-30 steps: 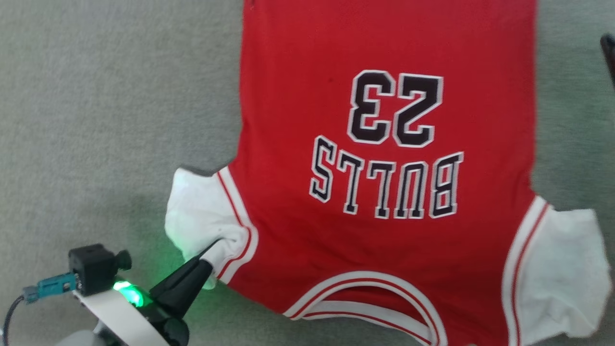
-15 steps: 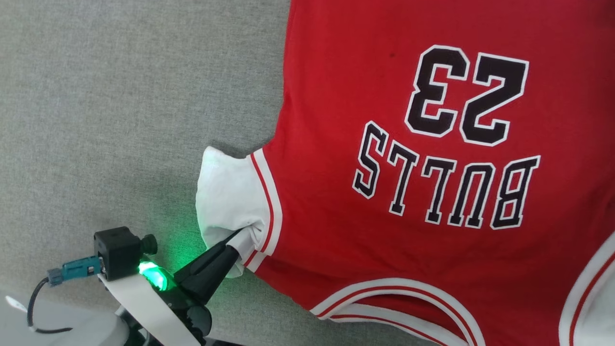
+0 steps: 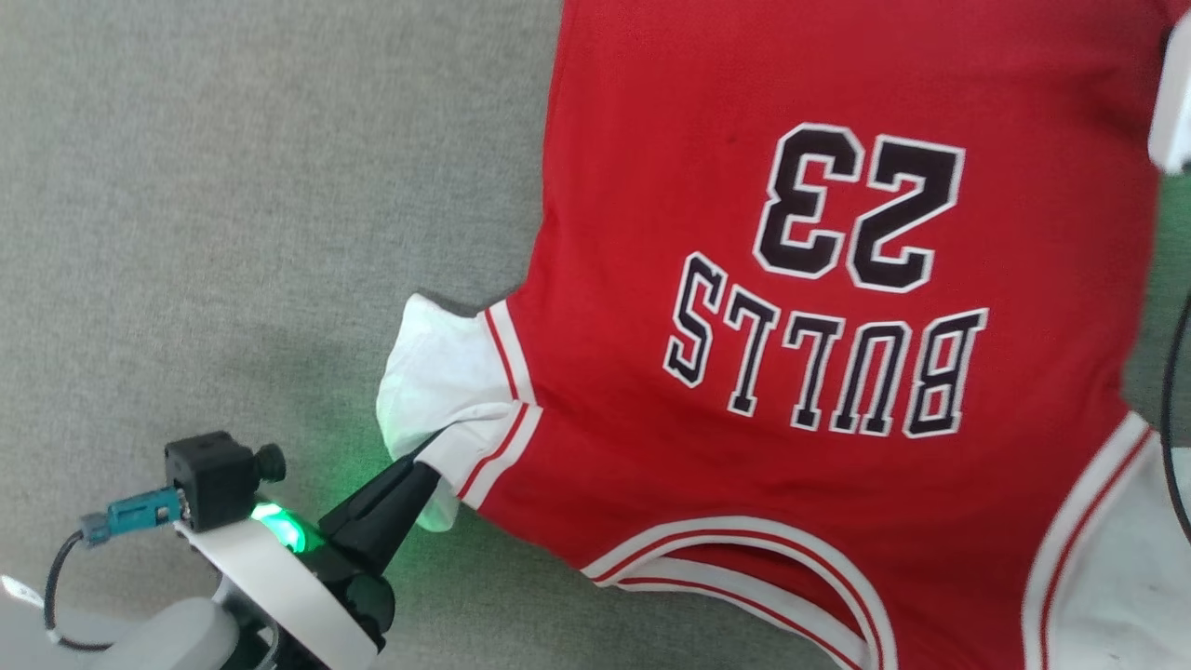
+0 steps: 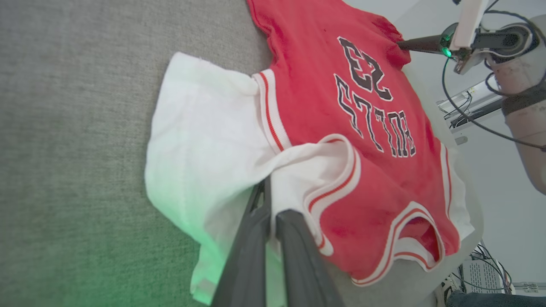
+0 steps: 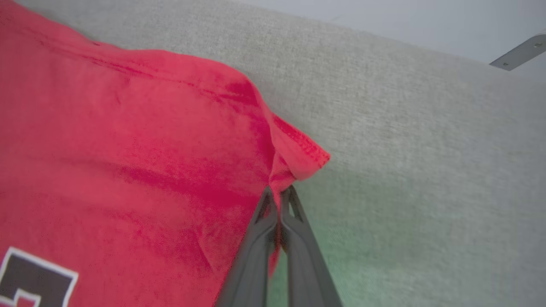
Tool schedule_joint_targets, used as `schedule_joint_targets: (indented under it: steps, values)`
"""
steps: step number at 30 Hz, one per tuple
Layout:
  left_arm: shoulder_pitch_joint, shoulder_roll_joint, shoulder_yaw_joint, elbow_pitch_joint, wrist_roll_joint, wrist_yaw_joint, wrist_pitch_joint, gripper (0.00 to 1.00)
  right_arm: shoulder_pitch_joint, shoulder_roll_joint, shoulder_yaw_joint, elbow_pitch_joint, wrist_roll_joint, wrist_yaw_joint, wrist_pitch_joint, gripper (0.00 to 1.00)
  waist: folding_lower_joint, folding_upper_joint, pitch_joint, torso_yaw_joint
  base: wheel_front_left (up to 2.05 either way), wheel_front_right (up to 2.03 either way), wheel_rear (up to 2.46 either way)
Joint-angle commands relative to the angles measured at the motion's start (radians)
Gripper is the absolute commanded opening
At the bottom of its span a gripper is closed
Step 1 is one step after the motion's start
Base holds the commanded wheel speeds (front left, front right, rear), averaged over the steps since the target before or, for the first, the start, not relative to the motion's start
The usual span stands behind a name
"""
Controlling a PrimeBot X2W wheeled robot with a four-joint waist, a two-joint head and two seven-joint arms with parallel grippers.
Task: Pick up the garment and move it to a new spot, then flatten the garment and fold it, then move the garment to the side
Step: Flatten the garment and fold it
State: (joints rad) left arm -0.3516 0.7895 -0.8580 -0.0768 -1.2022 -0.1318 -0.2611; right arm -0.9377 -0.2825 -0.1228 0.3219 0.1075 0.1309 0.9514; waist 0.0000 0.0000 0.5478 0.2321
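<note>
The garment [image 3: 744, 372] lies spread, lettering up, on the grey table [image 3: 233, 233], collar toward us and hem far. Nearest us, our left gripper [image 4: 268, 192] is still pressed together on the white sleeve [image 3: 437, 363], whose striped cuff has bunched a little more toward the pinch. The head camera has swung too, so the shirt's shift in that view is not its own. At the far end, our right gripper [image 5: 279, 192], spread a second ago, has just closed on the red hem corner [image 5: 305, 160]. We judge both ends are now held. The right wrist view shows hem fabric caught between the fingers. The head view instead gives the flat chest and lettering, and the left wrist view takes in both pinches.
</note>
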Motion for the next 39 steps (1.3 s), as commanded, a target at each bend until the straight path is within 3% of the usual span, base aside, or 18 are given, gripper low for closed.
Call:
schedule_joint_targets:
  steps: [1, 10, 13, 17, 23, 28, 29, 31, 32, 39]
  values:
    - [0.014, -0.001, 0.007, 0.006, -0.012, 0.003, -0.005, 0.00, 0.032, -0.015, 0.007, -0.018, 0.018, 0.000, 0.004, 0.00, 0.0000, 0.0000, -0.040, -0.026, 0.00, 0.00, 0.00]
    - [0.091, 0.002, 0.070, 0.069, -0.008, 0.003, -0.005, 0.00, 0.466, -0.131, 0.045, -0.377, 0.263, 0.000, 0.143, 0.00, 0.0000, 0.0000, -0.143, -0.107, 0.00, 0.00, 0.00]
    - [0.115, -0.003, 0.097, 0.084, -0.005, 0.003, -0.005, 0.00, 0.646, -0.134, 0.038, -0.510, 0.316, 0.000, 0.202, 0.00, 0.0000, 0.0000, -0.165, -0.135, 0.00, 0.00, 0.00]
    - [0.144, -0.017, 0.136, 0.112, 0.007, 0.003, -0.005, 0.00, 0.928, -0.085, 0.054, -0.686, 0.391, -0.001, 0.287, 0.00, 0.0000, 0.0000, -0.189, -0.165, 0.00, 0.00, 0.00]
    - [0.160, -0.025, 0.166, 0.127, 0.020, 0.003, -0.005, 0.00, 1.152, -0.038, 0.139, -0.785, 0.401, 0.000, 0.311, 0.00, 0.0000, 0.0000, -0.194, -0.183, 0.00, 0.00, 0.00]
    - [0.166, -0.030, 0.169, 0.135, 0.031, 0.003, -0.006, 0.00, 1.197, -0.020, 0.208, -0.752, 0.405, 0.000, 0.260, 0.00, 0.0000, 0.0000, -0.193, -0.190, 0.00, 0.00, 0.00]
    - [0.168, -0.031, 0.169, 0.136, 0.034, 0.003, -0.005, 0.00, 1.192, -0.022, 0.215, -0.747, 0.403, -0.001, 0.245, 0.03, 0.0000, 0.0000, -0.193, -0.191, 0.00, 0.00, 0.00]
    - [0.171, -0.032, 0.168, 0.136, 0.035, 0.003, -0.005, 0.00, 1.166, -0.020, 0.206, -0.751, 0.399, 0.000, 0.200, 0.87, 0.0000, 0.0000, -0.194, -0.194, 0.00, 0.00, 0.00]
    - [0.172, -0.032, 0.168, 0.136, 0.035, 0.003, -0.005, 0.00, 1.161, -0.022, 0.196, -0.756, 0.398, 0.000, 0.185, 1.00, 0.0000, 0.0000, -0.194, -0.194, 0.00, 0.00, 0.00]
    - [0.149, -0.048, 0.157, 0.128, 0.042, 0.003, -0.005, 0.00, 1.082, -0.043, 0.032, -0.881, 0.431, 0.000, 0.184, 1.00, 0.0000, 0.0000, -0.179, -0.163, 0.00, 0.00, 0.00]
